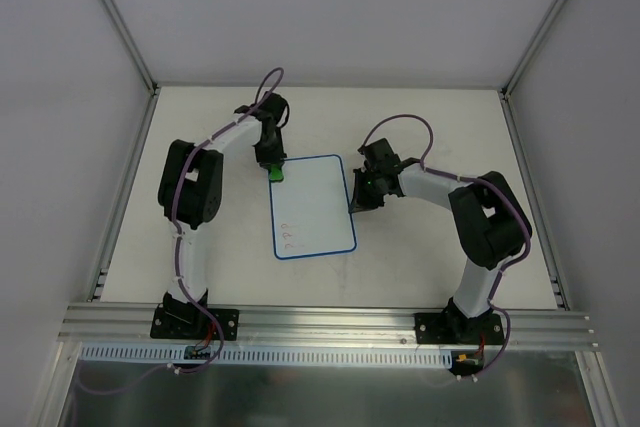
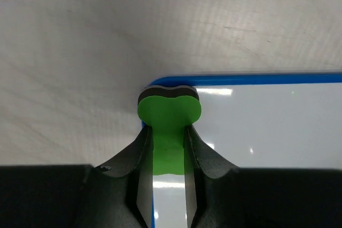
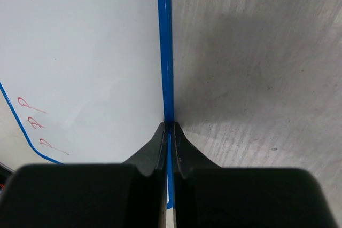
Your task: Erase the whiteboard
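Whiteboard (image 1: 312, 207), one only, lies flat near the middle of the table (image 1: 420, 127), between the two arms, its long sides running away from their bases. A thin blue border (image 3: 163, 36) with rounded corners frames its white face. Three small red marks (image 1: 288, 232) sit in a column by the near left corner of the whiteboard; the rest of the face looks blank and shiny. One green eraser (image 2: 170, 111), bone-shaped with dark and pale layers under the green, rests on the far left corner of the whiteboard, its rounded end overlapping the border. The left tool (image 2: 167, 134) is clamped on the eraser's narrow waist, one finger on each side. At the right edge of the whiteboard the right tool (image 3: 169, 126) has its two fingers drawn together with only a sliver between them, tips down on the border line. Bare, scuffed table surrounds the whiteboard on all sides.
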Robot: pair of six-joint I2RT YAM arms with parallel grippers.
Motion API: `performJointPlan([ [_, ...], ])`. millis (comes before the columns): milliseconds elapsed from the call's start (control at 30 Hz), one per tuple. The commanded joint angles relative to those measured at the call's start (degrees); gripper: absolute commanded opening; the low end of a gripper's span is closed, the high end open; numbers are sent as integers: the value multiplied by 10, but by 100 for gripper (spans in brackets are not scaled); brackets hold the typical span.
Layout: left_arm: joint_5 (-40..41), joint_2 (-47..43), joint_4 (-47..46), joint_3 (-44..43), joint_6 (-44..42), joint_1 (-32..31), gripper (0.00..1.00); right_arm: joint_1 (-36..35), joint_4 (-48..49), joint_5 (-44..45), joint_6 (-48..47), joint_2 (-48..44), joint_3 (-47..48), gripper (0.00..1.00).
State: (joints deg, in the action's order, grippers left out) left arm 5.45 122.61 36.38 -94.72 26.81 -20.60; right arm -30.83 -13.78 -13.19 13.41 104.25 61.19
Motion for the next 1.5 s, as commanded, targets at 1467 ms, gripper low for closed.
performJointPlan([
  [1467, 48, -224, -69, 309, 221, -263, 0, -9, -59, 75, -33, -3, -20, 0],
])
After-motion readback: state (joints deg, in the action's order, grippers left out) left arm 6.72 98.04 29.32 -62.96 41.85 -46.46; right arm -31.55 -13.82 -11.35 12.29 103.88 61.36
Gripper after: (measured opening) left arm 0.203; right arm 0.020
